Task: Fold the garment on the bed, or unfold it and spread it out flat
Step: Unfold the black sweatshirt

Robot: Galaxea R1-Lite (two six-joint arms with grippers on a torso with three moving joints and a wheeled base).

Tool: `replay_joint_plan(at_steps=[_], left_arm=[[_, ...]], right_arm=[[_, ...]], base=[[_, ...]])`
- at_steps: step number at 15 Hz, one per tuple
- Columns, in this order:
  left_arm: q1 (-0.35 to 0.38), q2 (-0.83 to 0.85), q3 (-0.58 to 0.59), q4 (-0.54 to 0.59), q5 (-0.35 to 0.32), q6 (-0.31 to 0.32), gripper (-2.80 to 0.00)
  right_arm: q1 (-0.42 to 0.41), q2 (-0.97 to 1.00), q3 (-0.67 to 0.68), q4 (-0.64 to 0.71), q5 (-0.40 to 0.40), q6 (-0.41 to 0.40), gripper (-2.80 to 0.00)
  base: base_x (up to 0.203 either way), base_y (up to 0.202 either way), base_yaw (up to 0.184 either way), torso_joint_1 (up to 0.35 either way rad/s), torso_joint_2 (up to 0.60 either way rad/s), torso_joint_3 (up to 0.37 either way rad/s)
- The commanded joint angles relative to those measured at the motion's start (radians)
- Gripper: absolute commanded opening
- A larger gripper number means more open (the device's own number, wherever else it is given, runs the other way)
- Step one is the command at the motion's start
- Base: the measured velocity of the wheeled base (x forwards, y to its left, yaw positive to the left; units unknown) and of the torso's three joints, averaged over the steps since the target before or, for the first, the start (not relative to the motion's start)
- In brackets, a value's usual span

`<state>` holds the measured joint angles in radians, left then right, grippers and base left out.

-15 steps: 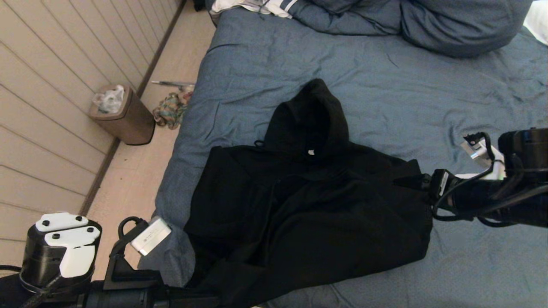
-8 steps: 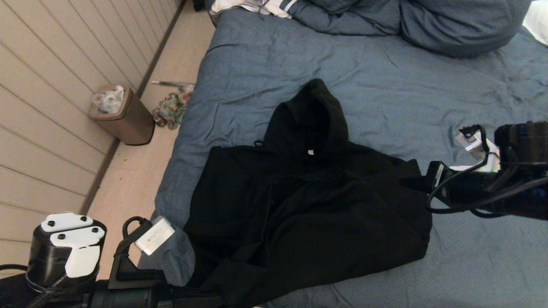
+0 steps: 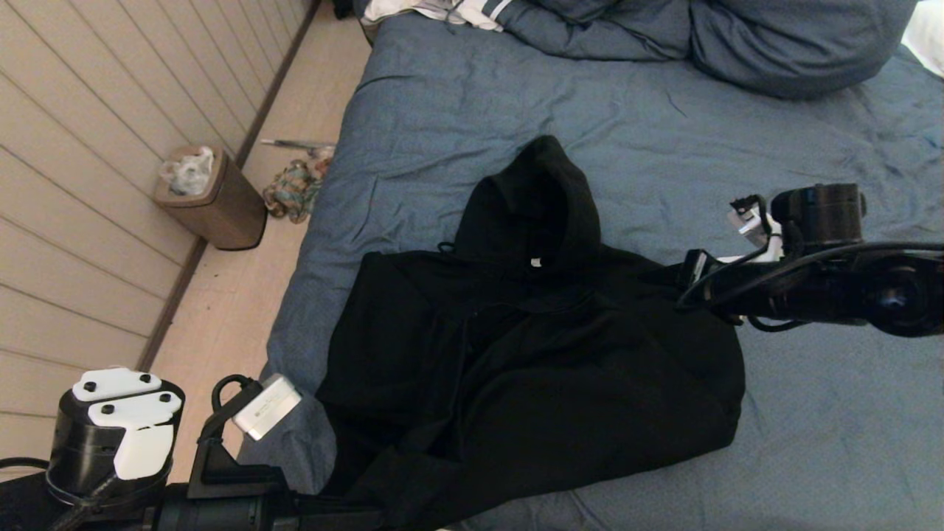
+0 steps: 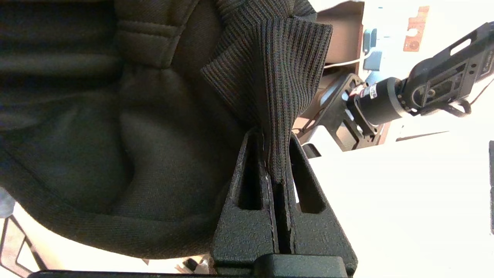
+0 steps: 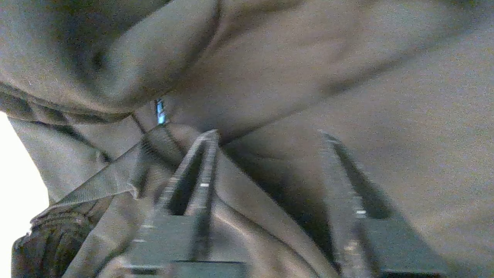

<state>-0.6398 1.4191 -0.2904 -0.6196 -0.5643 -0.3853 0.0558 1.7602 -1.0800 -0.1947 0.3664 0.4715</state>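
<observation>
Folding underway: your left gripper (image 4: 276, 154) pinches the black hooded sweatshirt's (image 3: 531, 354) ribbed hem; right gripper (image 5: 266, 170), jaws apart, needs closing on its shoulder.

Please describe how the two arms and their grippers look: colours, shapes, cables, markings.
Both arms are black. The left arm has a round joint with a white cap and a small white box with a cable loop. The left gripper has tapered, textured black fingers with slots. The right arm carries looping black cables; the right gripper looks alike.

Black garment (image 3: 531, 354) rumpled on bed (image 3: 664, 133)
</observation>
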Motion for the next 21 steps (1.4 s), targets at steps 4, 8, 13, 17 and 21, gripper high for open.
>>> replay_joint_plan(at_steps=[4,8,13,17,21], left_arm=[[0.000,-0.016,-0.003,-0.005,-0.002,-0.004,-2.80],[0.000,-0.019,0.004,-0.005,-0.002,-0.003,-2.80],[0.002,-0.033,0.005,-0.003,-0.001,-0.003,-2.80],[0.000,-0.028,0.006,-0.003,-0.002,-0.003,-2.80],[0.002,-0.029,0.005,-0.003,-0.002,-0.003,-2.80]], right_arm=[[0.106,0.084,-0.102,-0.004,0.010,-0.003,0.00],[0.168,0.121,-0.138,0.000,0.008,-0.019,0.00],[0.186,0.043,-0.062,0.071,0.012,-0.051,0.00],[0.185,0.025,0.051,0.078,0.041,-0.146,0.00],[0.184,0.029,0.066,0.072,0.042,-0.155,-2.80]], base=[[0.000,0.000,0.000,0.000,0.00,0.000],[0.000,0.000,0.000,0.000,0.00,0.000],[0.000,0.000,0.000,0.000,0.00,0.000],[0.000,0.000,0.000,0.000,0.00,0.000],[0.000,0.000,0.000,0.000,0.00,0.000]])
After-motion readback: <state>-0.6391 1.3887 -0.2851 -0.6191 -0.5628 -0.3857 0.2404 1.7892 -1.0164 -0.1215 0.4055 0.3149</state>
